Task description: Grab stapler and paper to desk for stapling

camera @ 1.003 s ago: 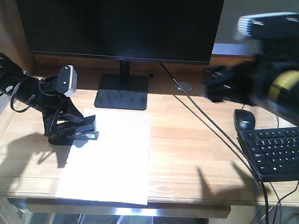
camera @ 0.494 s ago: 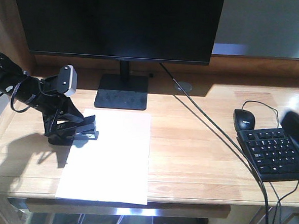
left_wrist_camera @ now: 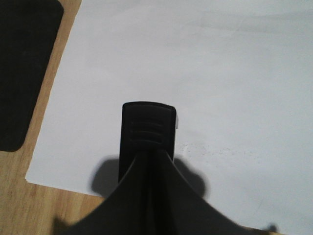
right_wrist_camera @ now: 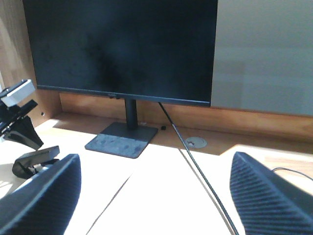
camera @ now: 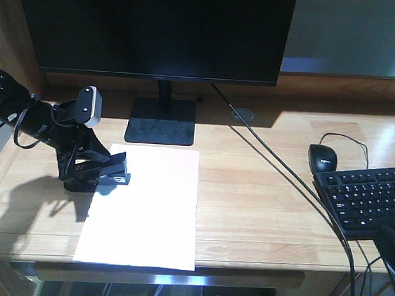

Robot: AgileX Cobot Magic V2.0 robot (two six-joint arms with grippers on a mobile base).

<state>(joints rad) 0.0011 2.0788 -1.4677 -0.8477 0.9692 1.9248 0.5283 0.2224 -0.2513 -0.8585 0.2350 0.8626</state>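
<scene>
Stapler [camera: 109, 171] in left jaws at paper [camera: 146, 212] left edge (right jaws spread wide, off-desk).

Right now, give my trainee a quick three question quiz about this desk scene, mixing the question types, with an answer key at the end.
1. True or false: the stapler sits at the paper's left edge.
2. Which gripper holds the stapler: A left, B right?
3. What lies just behind the keyboard on the desk?

Key: 1 true. 2 A; the right gripper's fingers stand wide apart, empty. 3 the black mouse.
</scene>
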